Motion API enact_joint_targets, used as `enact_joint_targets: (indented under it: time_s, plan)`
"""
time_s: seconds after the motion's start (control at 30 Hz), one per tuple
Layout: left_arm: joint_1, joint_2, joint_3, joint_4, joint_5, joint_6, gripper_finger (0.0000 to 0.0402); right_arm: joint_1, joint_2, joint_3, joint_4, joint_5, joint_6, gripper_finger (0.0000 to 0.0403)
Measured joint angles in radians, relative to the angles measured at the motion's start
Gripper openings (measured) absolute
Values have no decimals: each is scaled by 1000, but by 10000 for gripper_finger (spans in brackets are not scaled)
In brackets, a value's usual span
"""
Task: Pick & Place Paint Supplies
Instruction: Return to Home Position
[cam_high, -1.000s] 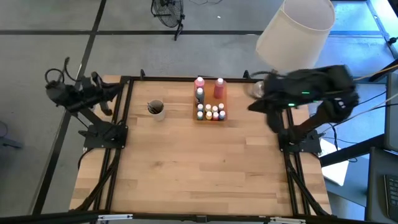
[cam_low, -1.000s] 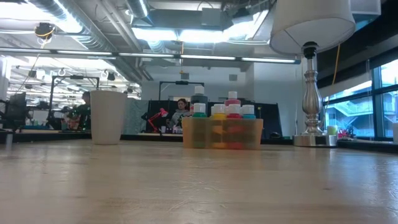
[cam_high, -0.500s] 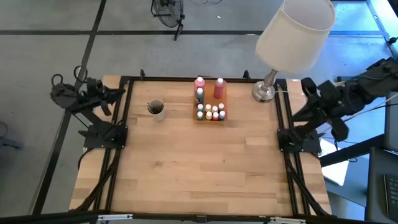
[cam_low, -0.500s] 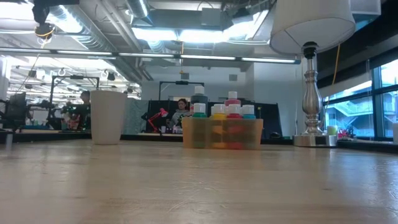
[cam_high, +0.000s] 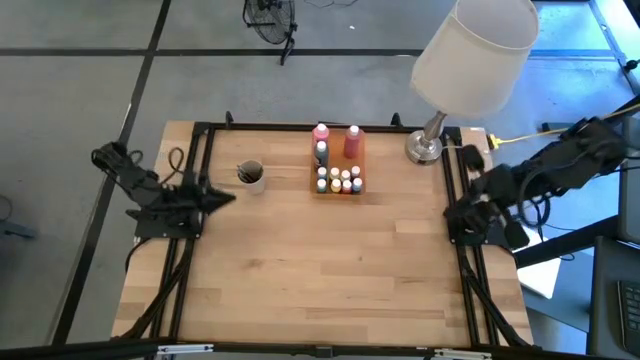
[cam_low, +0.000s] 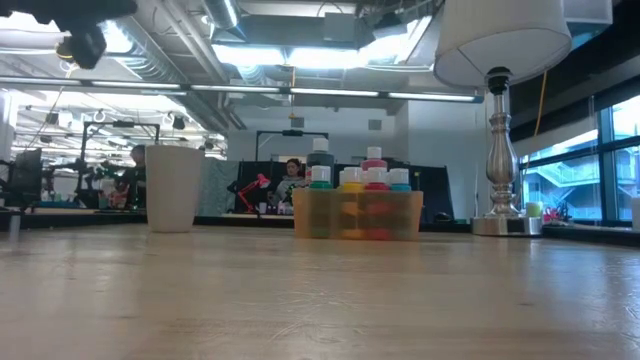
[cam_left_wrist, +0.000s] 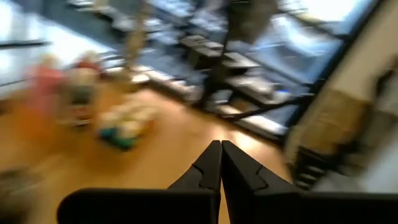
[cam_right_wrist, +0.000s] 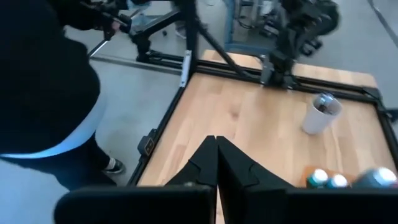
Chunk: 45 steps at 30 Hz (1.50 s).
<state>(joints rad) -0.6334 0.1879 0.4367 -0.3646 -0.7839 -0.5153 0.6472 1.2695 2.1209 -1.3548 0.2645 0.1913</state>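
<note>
The paint supplies stand at the table's far middle. A shallow tray (cam_high: 338, 170) holds several small capped bottles, with two pink bottles and a dark one at its far end; it shows too in the low view (cam_low: 358, 212). To its left stands a white cup (cam_high: 250, 175) with thin dark brushes. My left gripper (cam_high: 226, 195) is shut and holds nothing, over the table's left rail and pointing at the table (cam_left_wrist: 221, 148). My right gripper (cam_high: 476, 186) is shut with nothing in it, over the right rail (cam_right_wrist: 216, 140).
A big white-shaded lamp (cam_high: 475, 55) stands on its metal base (cam_high: 423, 148) at the far right corner, close to my right arm. Black rails (cam_high: 203, 170) run along both table sides. A person in dark clothes (cam_right_wrist: 43, 93) stands beside the table. The near half is bare wood (cam_high: 320, 270).
My left gripper has swung down toward the near side and now reaches over the left rail, having rolled. My right gripper has drawn back from beside the lamp base toward the table's right edge and turned. Both have stayed shut. The supplies have not moved.
</note>
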Motion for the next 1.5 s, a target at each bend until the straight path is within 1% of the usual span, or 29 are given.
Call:
enact_joint_targets:
  time_s: [0.07, 0.17, 0.2, 0.27, 0.43, 0.5, 0.6, 0.73, 0.9, 1.03, 1.13, 1.27, 1.37, 1.5]
  plan:
    - [0, 0, -79, 195, 107, 79, 2, 0, 0, -22, 22, -6, -21, 0]
    - [0, 0, -175, 486, 349, 184, 2, 0, -2, -27, 35, -6, -24, 0]
    - [0, 0, -202, 555, 395, 202, 2, 0, -2, -27, 42, -6, -24, 0]
    - [0, -2, -244, 609, 411, 209, 2, 0, -2, -27, 52, -6, -28, 0]
    - [1, -19, -334, 618, 409, 129, 2, 0, 0, -27, 103, -6, -40, 0]
    - [1, -28, -371, 678, 423, 122, 2, 0, 4, -27, 127, -6, -40, 0]
    - [1, -35, -423, 766, 436, 153, 2, 0, 16, -27, 171, -6, -24, 0]
    - [3, -32, -428, 771, 438, 219, 2, 0, 36, -27, 224, -6, 3, 0]
    - [30, -33, -428, 742, 474, 294, 2, 0, 70, -27, 275, -5, 35, 0]
    - [120, -31, -428, 704, 485, 335, 2, -1, 88, -27, 304, 33, 96, 0]
    - [214, -24, -428, 661, 580, 322, 2, -1, 105, -27, 307, 57, 143, 0]
    - [319, -22, -428, 604, 587, 295, 2, -1, 133, -27, 334, 57, 148, 0]
    - [367, -22, -428, 549, 600, 293, 2, 0, 151, -27, 332, 57, 156, 0]
    - [404, -23, -428, 524, 616, 299, 2, 3, 156, -27, 330, 49, 187, 0]
